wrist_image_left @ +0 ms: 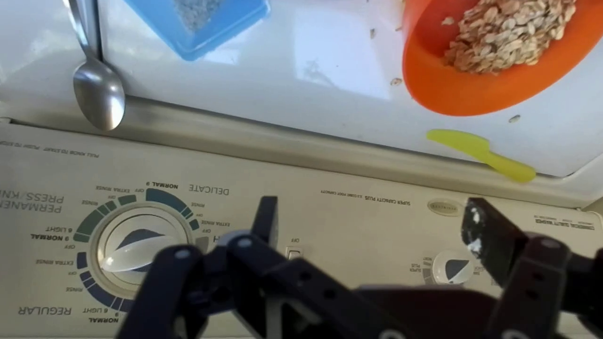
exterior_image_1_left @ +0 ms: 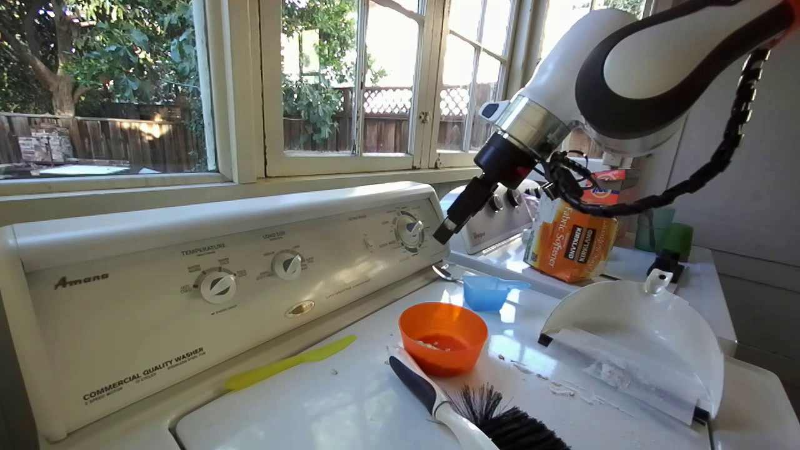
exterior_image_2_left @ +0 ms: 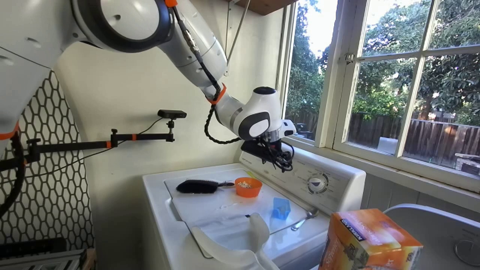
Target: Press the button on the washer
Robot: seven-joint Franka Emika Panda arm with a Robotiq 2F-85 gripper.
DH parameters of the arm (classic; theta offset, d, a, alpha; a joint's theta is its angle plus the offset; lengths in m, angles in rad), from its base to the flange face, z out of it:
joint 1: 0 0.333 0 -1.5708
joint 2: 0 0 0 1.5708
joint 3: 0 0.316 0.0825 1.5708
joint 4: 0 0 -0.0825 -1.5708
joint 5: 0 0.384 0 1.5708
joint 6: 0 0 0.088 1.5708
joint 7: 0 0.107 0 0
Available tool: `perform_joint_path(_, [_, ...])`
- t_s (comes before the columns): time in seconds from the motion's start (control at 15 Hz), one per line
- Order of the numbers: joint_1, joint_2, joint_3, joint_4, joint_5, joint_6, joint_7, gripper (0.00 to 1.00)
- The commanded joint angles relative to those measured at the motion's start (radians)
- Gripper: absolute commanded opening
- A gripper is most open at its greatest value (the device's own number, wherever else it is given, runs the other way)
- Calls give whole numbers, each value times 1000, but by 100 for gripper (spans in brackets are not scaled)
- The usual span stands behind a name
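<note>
We'd call this the lining-up stage; we don't see anything pressed yet. We're taking the little OFF switch (wrist_image_left: 294, 253) on the Amana washer (exterior_image_1_left: 350, 269) to be the button: it's lower middle of the wrist view, partly hidden, setting too small to read. Fingers (wrist_image_left: 268, 219) are spread wide, holding nothing. Still left, we reckon: get onto it and push.
</note>
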Motion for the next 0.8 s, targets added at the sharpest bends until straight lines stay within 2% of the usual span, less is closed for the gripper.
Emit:
perform_joint_path(0.0, [-19,12,22,11,-29,0,22,100])
perform_joint_path(0.2, [-19,19,23,21,-29,0,24,100])
perform_joint_path(0.33, [50,8,-79,-26,-85,39,175,100])
perform_joint_path(0.73, [165,64,-201,34,-185,90,448,100])
